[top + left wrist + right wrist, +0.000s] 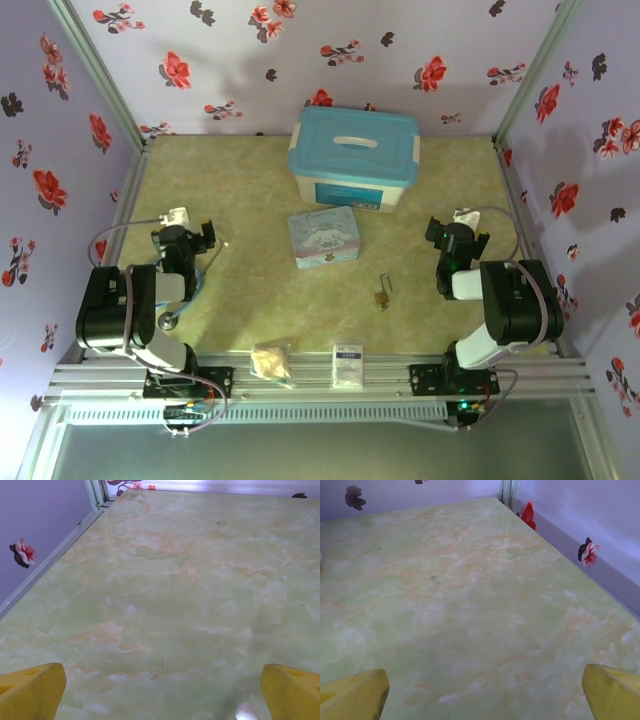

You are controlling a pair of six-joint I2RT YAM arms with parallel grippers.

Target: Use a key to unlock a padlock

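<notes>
The tiny brass padlock [381,299] lies on the green marbled table [250,200], right of centre toward the front. Just behind its body lies its thin shackle. My left gripper [187,232] rests at the left side, far from the padlock, and is open. In its wrist view the left gripper [160,700] has yellow fingertips [30,690] wide apart over bare table. My right gripper [456,238] sits to the right of the padlock, also open. In the right wrist view the right gripper [485,695] holds nothing between its fingertips [612,690].
A white box with a blue lid [353,155] stands at the back centre. A blue cartoon tin [323,237] lies in front of it. A beige packet [271,361] and a white card [347,363] rest on the front rail. Floral walls enclose three sides.
</notes>
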